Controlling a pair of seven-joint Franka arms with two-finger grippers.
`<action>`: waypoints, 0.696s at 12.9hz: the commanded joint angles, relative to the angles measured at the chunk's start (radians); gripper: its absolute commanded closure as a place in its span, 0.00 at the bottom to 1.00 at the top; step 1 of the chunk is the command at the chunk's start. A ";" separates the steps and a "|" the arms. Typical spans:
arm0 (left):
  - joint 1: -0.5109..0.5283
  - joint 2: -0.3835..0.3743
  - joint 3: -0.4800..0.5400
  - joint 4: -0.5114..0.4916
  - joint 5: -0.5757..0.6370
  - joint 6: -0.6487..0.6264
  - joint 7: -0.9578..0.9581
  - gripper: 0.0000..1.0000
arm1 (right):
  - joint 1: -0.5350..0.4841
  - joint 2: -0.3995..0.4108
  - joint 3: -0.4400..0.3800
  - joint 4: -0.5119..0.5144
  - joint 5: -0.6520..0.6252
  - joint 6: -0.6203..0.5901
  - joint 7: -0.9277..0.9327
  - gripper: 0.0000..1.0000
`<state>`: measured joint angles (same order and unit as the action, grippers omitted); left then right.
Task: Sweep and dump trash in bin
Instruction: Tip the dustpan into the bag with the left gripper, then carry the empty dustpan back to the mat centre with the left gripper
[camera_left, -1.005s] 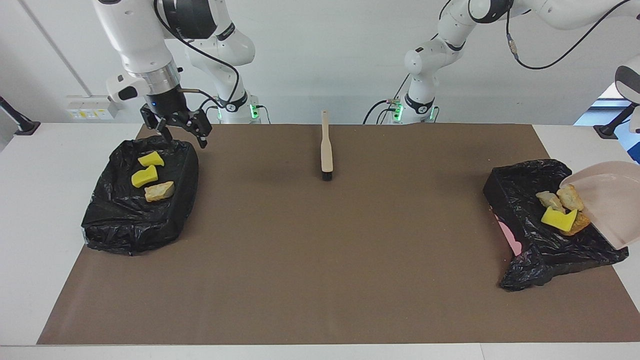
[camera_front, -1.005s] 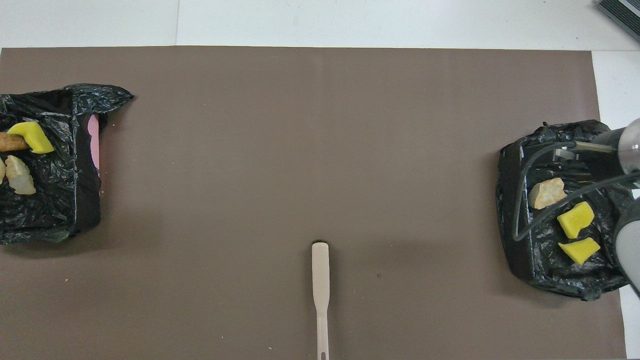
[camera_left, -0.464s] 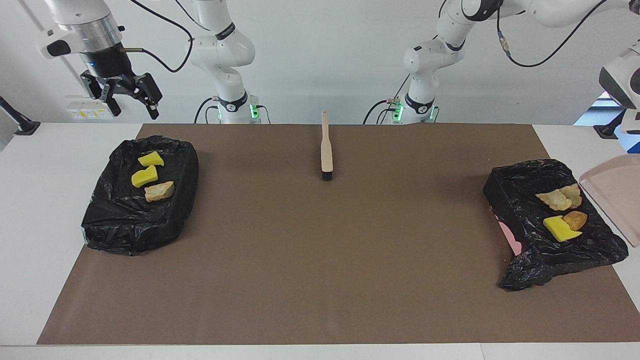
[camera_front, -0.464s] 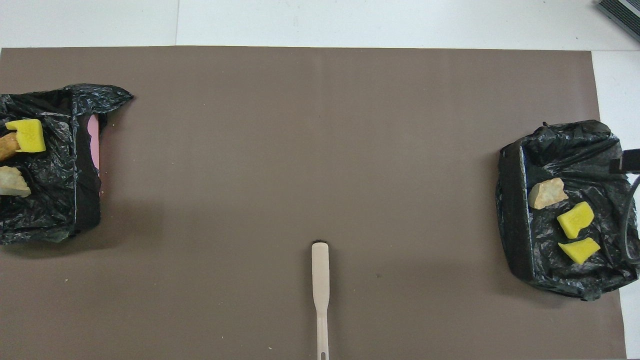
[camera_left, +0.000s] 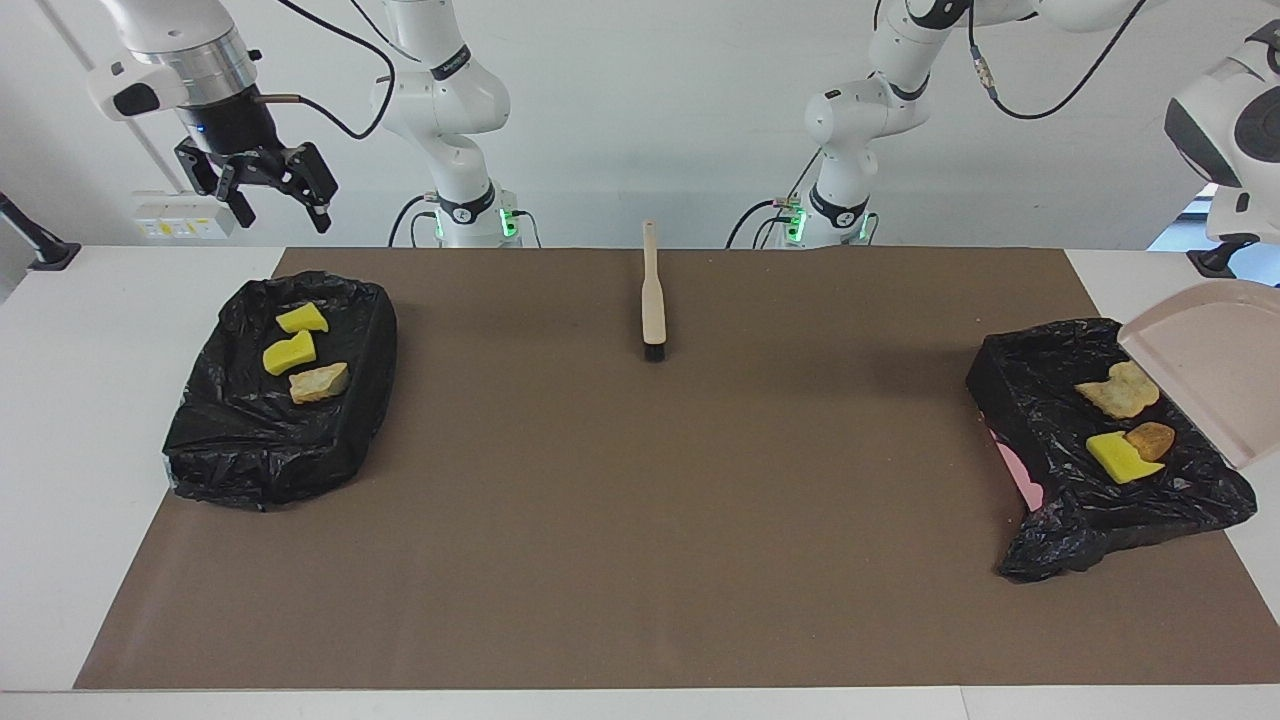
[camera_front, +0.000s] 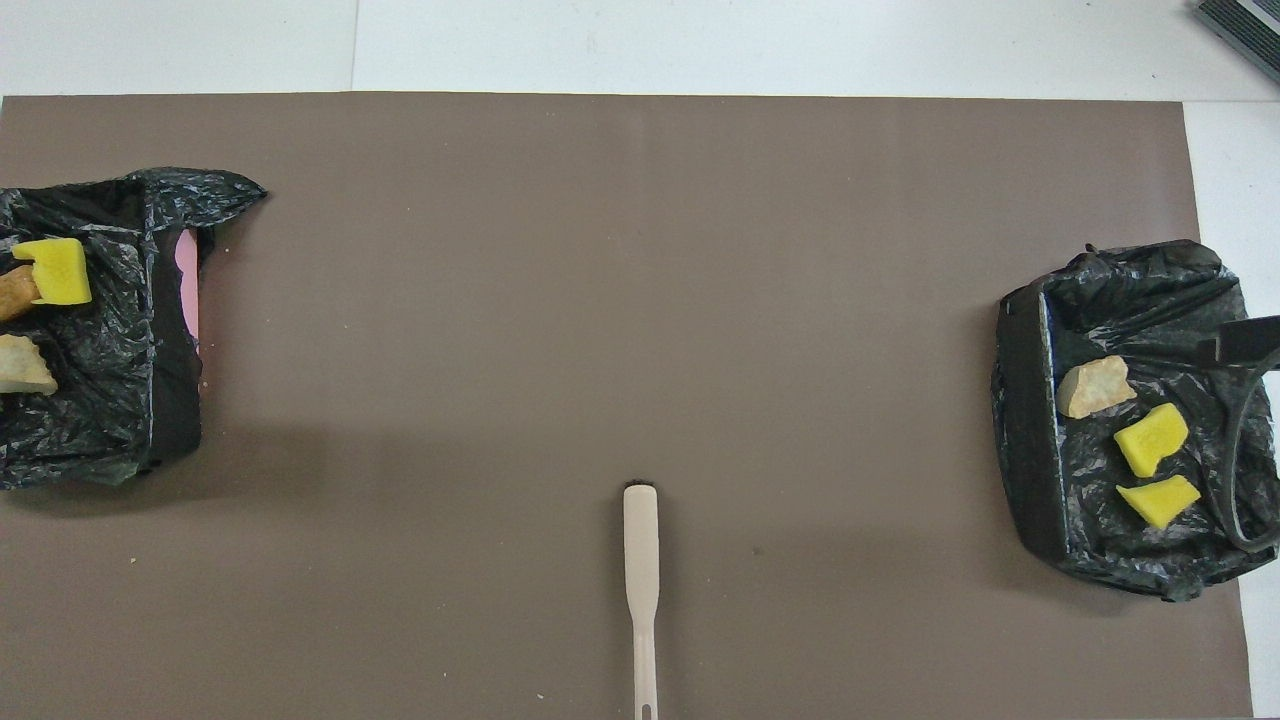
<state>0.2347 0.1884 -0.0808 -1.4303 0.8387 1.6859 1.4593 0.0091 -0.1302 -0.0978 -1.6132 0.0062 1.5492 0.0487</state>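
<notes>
we see the brush (camera_left: 652, 300) lying nearest the robots, trash (camera_left: 1120, 422) resting in both black-lined bins (camera_left: 285, 455). our right gripper (camera_left: 268, 187) hangs spread wide; our left, out of view, pinches the dustpan (camera_left: 1215, 370).

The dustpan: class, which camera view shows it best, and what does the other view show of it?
The facing view: the beige dustpan shows there, tilted up above the black-lined bin at the left arm's end of the table, cut by the edge. The overhead view shows none of it, only that bin.
</notes>
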 joint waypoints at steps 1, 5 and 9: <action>-0.040 -0.038 0.007 -0.028 -0.195 -0.046 -0.101 1.00 | -0.006 -0.009 0.004 -0.004 -0.017 -0.011 -0.045 0.00; -0.136 -0.131 0.006 -0.186 -0.439 -0.043 -0.447 1.00 | -0.001 0.012 0.013 0.029 -0.064 -0.037 -0.092 0.00; -0.297 -0.156 0.006 -0.272 -0.578 -0.031 -0.858 1.00 | -0.011 0.035 0.032 0.084 -0.052 -0.052 -0.089 0.00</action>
<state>0.0016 0.0724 -0.0918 -1.6458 0.3130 1.6440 0.7517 0.0104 -0.1120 -0.0751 -1.5693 -0.0350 1.5330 -0.0202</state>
